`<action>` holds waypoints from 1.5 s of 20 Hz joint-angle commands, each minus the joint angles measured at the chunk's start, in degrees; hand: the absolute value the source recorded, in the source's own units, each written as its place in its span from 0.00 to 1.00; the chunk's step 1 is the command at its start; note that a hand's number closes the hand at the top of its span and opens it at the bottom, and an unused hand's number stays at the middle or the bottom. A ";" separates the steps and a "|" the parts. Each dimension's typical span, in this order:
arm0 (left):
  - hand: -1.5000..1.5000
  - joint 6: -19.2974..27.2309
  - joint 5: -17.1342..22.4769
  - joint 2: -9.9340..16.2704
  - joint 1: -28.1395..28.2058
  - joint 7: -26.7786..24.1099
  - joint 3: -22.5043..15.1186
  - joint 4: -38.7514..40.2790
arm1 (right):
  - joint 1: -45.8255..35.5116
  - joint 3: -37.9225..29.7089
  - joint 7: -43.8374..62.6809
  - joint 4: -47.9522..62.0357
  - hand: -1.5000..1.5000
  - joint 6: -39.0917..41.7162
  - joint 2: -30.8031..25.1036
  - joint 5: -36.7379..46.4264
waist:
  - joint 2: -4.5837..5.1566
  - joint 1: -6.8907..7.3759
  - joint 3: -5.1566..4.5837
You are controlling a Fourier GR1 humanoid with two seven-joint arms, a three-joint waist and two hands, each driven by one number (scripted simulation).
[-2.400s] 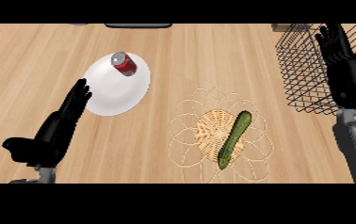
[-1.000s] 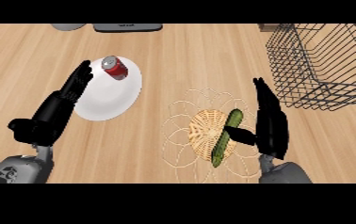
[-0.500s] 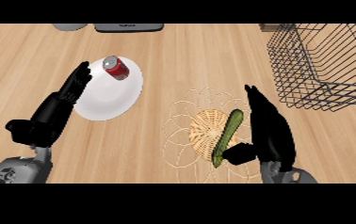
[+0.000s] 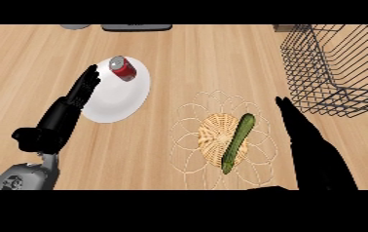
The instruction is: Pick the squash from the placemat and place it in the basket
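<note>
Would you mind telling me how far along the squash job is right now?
Nothing is completed: the squash lies on the woven placemat, and the wire basket at the upper right holds nothing visible. In hand is the approach: the right hand is open just right of the squash, not gripping it. Grasping, lifting, carrying and placing remain. The left hand rests open beside the white plate holding a red can.

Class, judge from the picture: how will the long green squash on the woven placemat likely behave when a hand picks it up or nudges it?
The long green squash looks solid, so it probably stays stiff when lifted. Its rounded, slender shape suggests it may roll sideways if nudged on the woven placemat. Its smooth-looking skin could be slippery, so gripping near the middle seems wise.
</note>
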 commanded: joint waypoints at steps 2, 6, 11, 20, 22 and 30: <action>0.50 -1.32 -0.93 0.20 2.05 -2.82 0.69 0.11 | 1.92 0.16 11.45 -5.85 0.00 7.04 1.57 0.87 | 0.33 0.87 0.10; 0.50 -2.81 0.46 -0.37 0.86 -0.93 1.44 -0.72 | 3.15 3.03 9.62 -3.88 0.00 3.77 5.46 6.22 | 0.38 0.97 0.12; 0.50 -3.29 -1.33 -1.51 -1.81 -0.60 2.16 1.92 | 7.97 -2.66 -5.16 5.46 0.00 -5.00 5.21 8.46 | 0.48 1.02 0.19; 0.50 -6.61 -2.01 -1.14 -0.04 2.28 5.65 -1.92 | 13.66 -0.84 -16.05 17.33 0.00 -17.14 6.06 15.19 | 0.43 1.14 0.19; 0.50 -3.94 -4.99 -5.93 -1.91 1.52 2.92 -0.45 | 9.26 -1.05 -14.12 19.23 0.00 -14.45 8.03 15.63 | 0.46 1.09 0.18; 0.50 -6.51 -6.33 -6.67 -2.63 2.47 5.63 0.66 | 14.37 -2.68 -20.42 12.94 0.00 -16.11 5.05 12.09 | 0.43 0.93 0.18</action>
